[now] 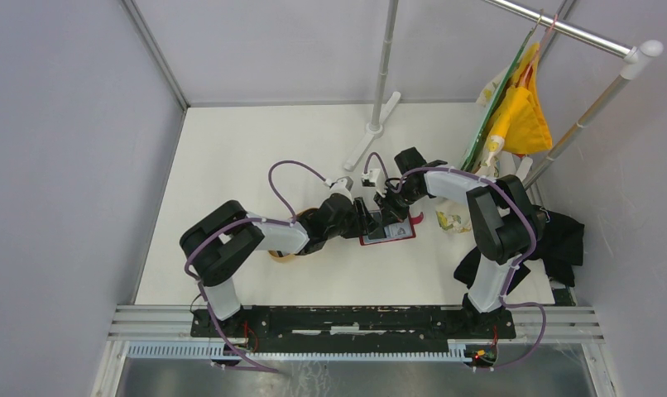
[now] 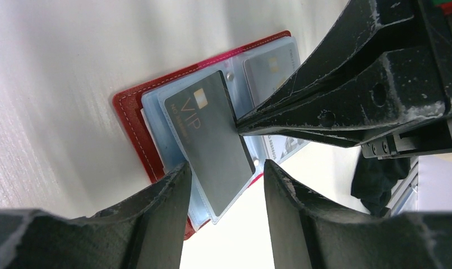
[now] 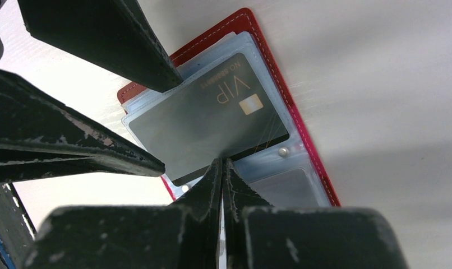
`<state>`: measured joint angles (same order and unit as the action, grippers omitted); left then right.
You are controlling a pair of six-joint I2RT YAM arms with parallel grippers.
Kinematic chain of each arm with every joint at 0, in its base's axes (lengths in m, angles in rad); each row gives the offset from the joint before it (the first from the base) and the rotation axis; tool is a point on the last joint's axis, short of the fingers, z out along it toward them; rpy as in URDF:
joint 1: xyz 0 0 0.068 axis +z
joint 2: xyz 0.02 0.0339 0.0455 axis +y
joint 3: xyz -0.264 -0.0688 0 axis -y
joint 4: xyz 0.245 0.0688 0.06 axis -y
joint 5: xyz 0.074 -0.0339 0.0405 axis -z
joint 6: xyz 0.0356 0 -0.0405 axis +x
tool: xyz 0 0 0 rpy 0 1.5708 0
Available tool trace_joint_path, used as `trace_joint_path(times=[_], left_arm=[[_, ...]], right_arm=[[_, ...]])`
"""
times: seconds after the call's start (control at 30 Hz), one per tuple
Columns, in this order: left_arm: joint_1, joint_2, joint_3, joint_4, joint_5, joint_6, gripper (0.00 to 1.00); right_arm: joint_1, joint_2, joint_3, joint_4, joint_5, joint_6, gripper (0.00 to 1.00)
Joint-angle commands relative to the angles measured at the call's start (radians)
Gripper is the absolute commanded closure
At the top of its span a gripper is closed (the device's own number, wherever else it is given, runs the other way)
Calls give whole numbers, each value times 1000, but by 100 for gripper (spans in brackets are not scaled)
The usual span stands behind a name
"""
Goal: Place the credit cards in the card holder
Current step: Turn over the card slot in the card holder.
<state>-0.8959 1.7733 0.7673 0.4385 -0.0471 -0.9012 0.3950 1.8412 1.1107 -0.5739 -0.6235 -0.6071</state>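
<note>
**Black card pinched over the open holder, mostly in its sleeve**

The card holder lies open on the bench between the two arms, with its red cover down and its clear blue-grey sleeves up. A black card marked VIP lies square inside one sleeve, with only a thin strip of its long edge still out. From that I judge it is nearly all the way in the pocket.

The right jaws are closed narrow on the middle of the card's long edge, their tips meeting there. That grip looks meant to steer the card and push it along into the sleeve. The left jaws stand wide, with one finger on each side of one end of the card; I cannot tell whether they touch it. Placed so, they seem ready to pin the holder down.

A pale card sits in the neighbouring sleeve, next to a small metal stud.

The main obstacle is the card's last strip, which still has to be pushed into the sleeve. The two sets of jaws also crowd each other over the small holder, which lies loose and could slide.

A wooden tray sits mostly hidden under the left arm, and its contents cannot be seen. The rack foot, a yellow cloth and a black cloth are well apart from the work.
</note>
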Motion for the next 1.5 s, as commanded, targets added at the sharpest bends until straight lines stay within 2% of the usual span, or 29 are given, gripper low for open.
trace_joint_path(times=[0.0, 0.27, 0.63, 0.73, 1.0, 1.47], left_arm=[[1, 4, 34, 29, 39, -8, 44], [1, -10, 52, 28, 54, 11, 45], [0, 21, 85, 62, 106, 18, 46], [-1, 25, 87, 55, 102, 17, 46], [-1, 21, 65, 62, 82, 4, 46], [0, -29, -26, 154, 61, -16, 45]], right_arm=[[-11, -33, 23, -4, -17, -17, 96], [-64, -134, 14, 13, -66, -11, 89], [-96, -195, 2, 31, -74, -3, 87], [-97, -166, 0, 29, -30, 6, 87], [-94, -80, 27, -10, 63, -7, 94], [-53, 9, 36, -44, -21, -3, 96]])
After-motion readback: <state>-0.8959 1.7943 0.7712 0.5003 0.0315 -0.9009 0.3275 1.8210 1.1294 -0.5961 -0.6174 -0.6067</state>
